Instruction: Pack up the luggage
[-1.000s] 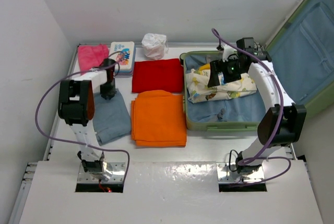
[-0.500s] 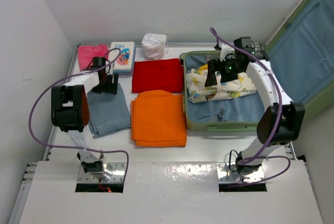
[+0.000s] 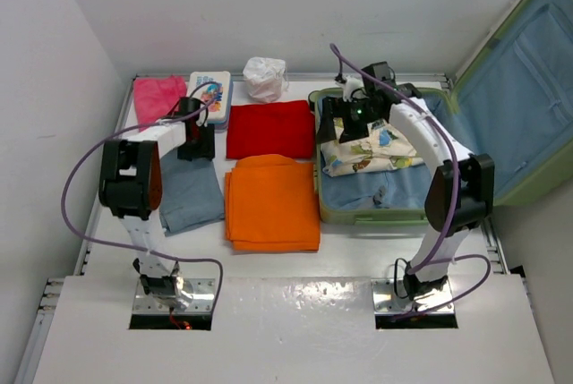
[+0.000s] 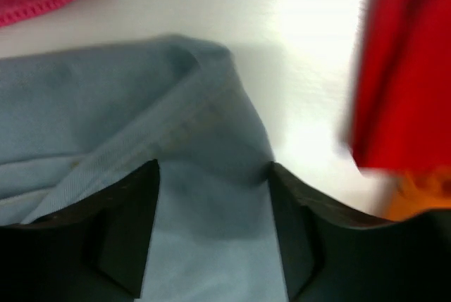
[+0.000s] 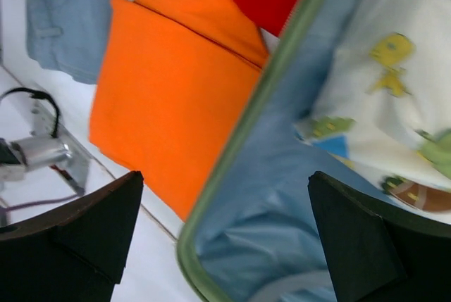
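Observation:
The luggage [image 3: 374, 216], a light-green suitcase, lies open at the right with its lid [image 3: 510, 89] raised. A white printed cloth [image 3: 372, 147] lies on its blue lining. My right gripper [image 3: 345, 120] hangs open over the case's left side; in its wrist view the green rim [image 5: 246, 140] runs between the wide-spread fingers [image 5: 99, 224]. My left gripper [image 3: 195, 138] is open low over the top edge of a grey-blue cloth [image 3: 188, 192]. That cloth [image 4: 141, 105] lies flat between its fingers [image 4: 130, 224], ungripped.
On the table left of the case lie a folded orange cloth [image 3: 271, 203] and a red cloth [image 3: 269, 129]. Along the back edge sit a pink cloth [image 3: 159, 96], a white-and-blue printed box [image 3: 210, 98] and a crumpled white bag [image 3: 266, 78].
My left gripper has opened over the grey-blue cloth and shifted slightly right. My right gripper has swung left across the printed cloth to the case's left rim.

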`<state>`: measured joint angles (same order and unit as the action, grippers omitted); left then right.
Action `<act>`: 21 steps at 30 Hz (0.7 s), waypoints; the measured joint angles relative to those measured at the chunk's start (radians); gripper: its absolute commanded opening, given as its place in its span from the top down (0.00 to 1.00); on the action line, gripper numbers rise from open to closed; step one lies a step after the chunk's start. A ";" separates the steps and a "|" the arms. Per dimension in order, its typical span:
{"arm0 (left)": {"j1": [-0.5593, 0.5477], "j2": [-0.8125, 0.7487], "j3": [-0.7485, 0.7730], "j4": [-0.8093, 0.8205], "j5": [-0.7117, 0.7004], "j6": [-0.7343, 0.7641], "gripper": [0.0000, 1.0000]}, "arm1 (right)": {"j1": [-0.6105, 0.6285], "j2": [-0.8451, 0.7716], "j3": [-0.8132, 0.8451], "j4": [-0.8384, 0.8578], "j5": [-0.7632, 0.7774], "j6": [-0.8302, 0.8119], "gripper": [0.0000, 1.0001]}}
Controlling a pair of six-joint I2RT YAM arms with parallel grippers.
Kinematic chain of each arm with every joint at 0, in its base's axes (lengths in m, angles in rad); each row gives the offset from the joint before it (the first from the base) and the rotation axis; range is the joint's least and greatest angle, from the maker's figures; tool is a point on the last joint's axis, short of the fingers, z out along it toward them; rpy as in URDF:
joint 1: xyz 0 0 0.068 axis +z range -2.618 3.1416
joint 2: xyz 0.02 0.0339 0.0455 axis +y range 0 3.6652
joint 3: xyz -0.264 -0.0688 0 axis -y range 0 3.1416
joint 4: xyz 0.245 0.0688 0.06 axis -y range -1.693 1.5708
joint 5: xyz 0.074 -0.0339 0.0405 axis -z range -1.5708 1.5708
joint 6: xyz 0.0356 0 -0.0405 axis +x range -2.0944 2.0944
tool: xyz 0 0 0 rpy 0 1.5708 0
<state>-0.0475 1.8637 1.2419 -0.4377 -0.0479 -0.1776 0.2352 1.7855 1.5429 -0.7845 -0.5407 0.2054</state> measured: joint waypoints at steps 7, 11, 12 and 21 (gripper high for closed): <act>-0.018 0.098 0.077 -0.017 -0.089 -0.082 0.87 | 0.095 0.008 -0.089 0.298 0.005 0.229 0.01; 0.012 0.051 0.027 0.018 0.002 -0.102 1.00 | 0.171 0.008 -0.208 0.539 0.018 0.321 0.01; 0.024 0.031 0.010 0.027 0.029 -0.103 1.00 | 0.193 0.013 -0.225 0.592 0.019 0.331 0.01; 0.130 -0.241 -0.090 0.035 0.307 -0.126 1.00 | 0.357 0.337 -0.024 0.993 -0.039 0.377 0.01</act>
<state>0.0822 1.6226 1.1515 -0.4030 0.2592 -0.3038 0.5926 2.1227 1.5192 0.2081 -0.5797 0.5827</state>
